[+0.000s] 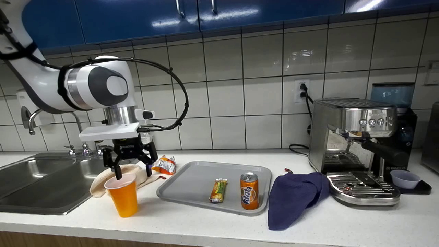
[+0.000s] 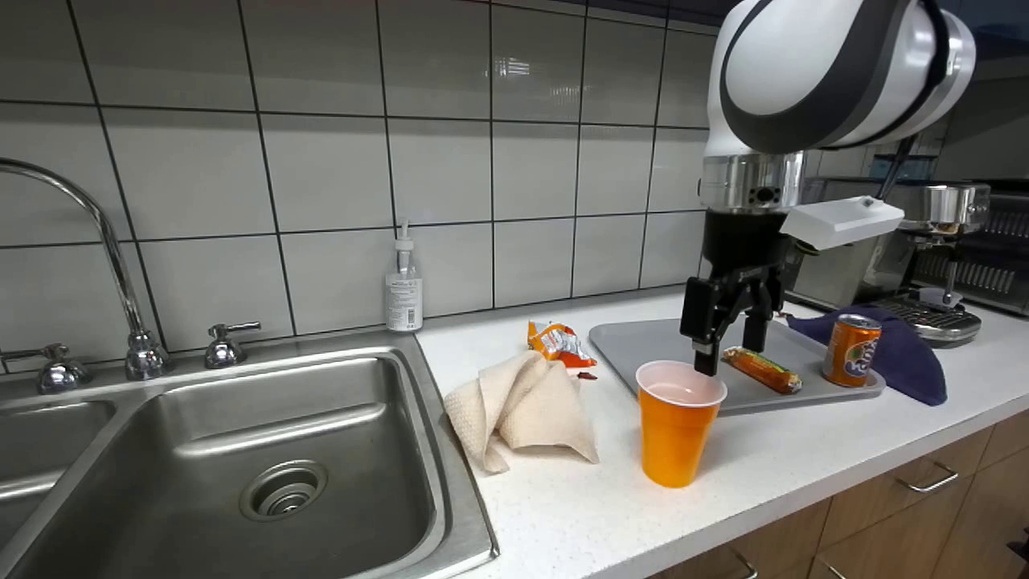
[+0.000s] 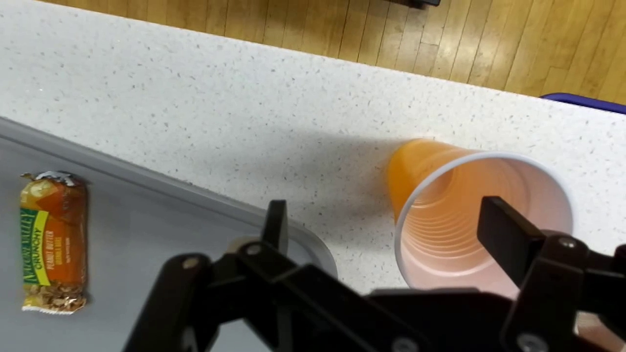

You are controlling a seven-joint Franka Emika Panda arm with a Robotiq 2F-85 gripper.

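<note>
Gripper [image 1: 133, 172] stands wide and empty, one finger over the orange cup [image 3: 447, 220], right of centre in the wrist view. Lower straight, keeping the cup's edge between your fingers, then close lightly; its wall may buckle

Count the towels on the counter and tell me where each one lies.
2. The beige towel lies beside the sink, near the orange cup; the navy towel lies between the gray tray and the coffee machine. Others could be hidden behind the coffee machine.
</note>
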